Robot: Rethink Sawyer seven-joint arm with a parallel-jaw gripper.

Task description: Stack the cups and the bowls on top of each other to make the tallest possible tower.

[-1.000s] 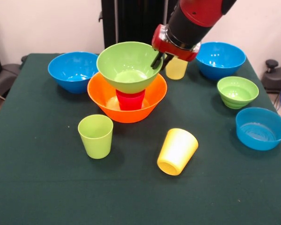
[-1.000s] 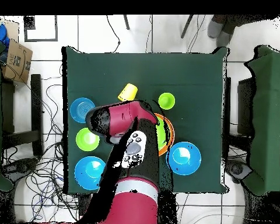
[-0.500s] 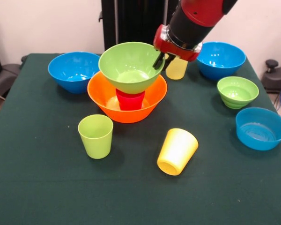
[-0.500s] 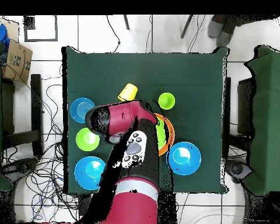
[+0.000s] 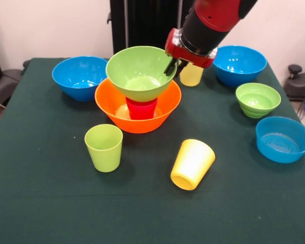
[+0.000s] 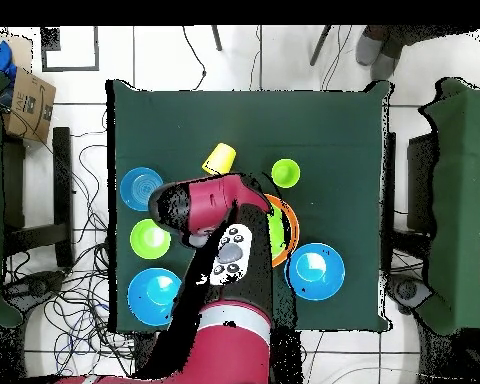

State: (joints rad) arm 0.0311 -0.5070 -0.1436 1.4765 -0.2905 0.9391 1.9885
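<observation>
The large green bowl (image 5: 140,71) has shifted slightly left from half a second ago and sits a little askew on the upright red cup (image 5: 141,108), which stands inside the orange bowl (image 5: 138,104) at the centre of the tabletop (image 5: 51,203). The tower is therefore three pieces high, and the top bowl appears not yet settled level; releasing it now could let it tip.

The hand (image 5: 173,67) remains at the right rim of the large green bowl, its dark fingers close together and apparently pinching the rim. In the overhead view the arm (image 6: 219,260) covers the hand.

Unstacked pieces:
- lime green cup (image 5: 103,147), upright, near left
- yellow cup (image 5: 192,163), on its side, near centre
- pale yellow cup (image 5: 191,74), behind the hand
- four bowls, two blue at the far corners, one green and one blue at right
</observation>
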